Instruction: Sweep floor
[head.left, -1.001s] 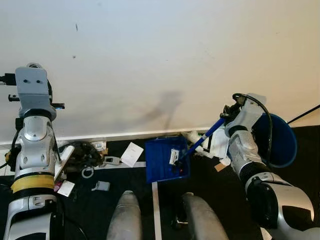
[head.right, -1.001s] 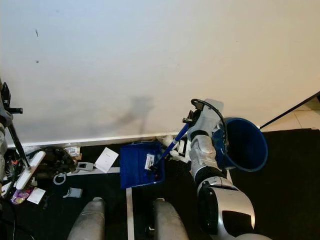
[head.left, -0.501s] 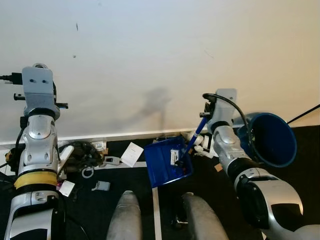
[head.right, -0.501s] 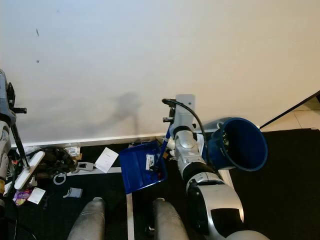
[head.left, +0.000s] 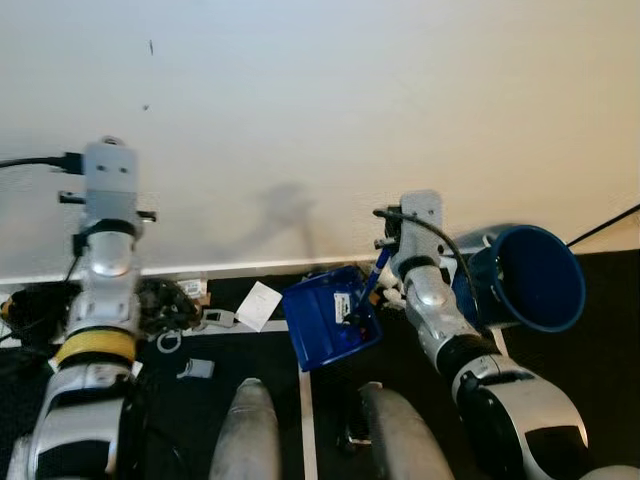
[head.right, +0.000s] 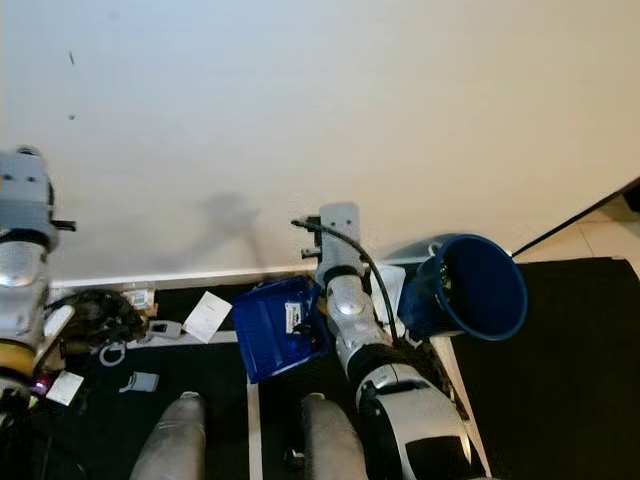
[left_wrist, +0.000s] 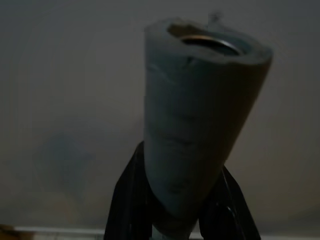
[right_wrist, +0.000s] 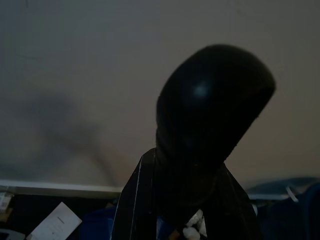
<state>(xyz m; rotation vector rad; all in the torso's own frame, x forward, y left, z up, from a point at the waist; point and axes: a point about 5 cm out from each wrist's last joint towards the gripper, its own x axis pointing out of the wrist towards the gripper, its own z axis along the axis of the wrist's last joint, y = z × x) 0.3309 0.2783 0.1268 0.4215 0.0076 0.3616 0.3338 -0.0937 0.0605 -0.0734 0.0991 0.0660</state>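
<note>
Dustpan turned on the floor by the wall
The right gripper (right_wrist: 182, 210) clamps the blue dustpan (head.left: 328, 318) handle beside the blue bin (head.left: 528, 278); the left gripper (left_wrist: 177, 210) grips the grey broom handle (left_wrist: 197, 125).

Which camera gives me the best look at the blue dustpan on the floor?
The left eye view: the blue dustpan lies tilted on the dark floor by the wall, whole pan visible. The right eye view shows it similarly, partly behind the right arm. The right wrist view catches a dim blue edge; the left wrist view shows a grey handle.
</note>
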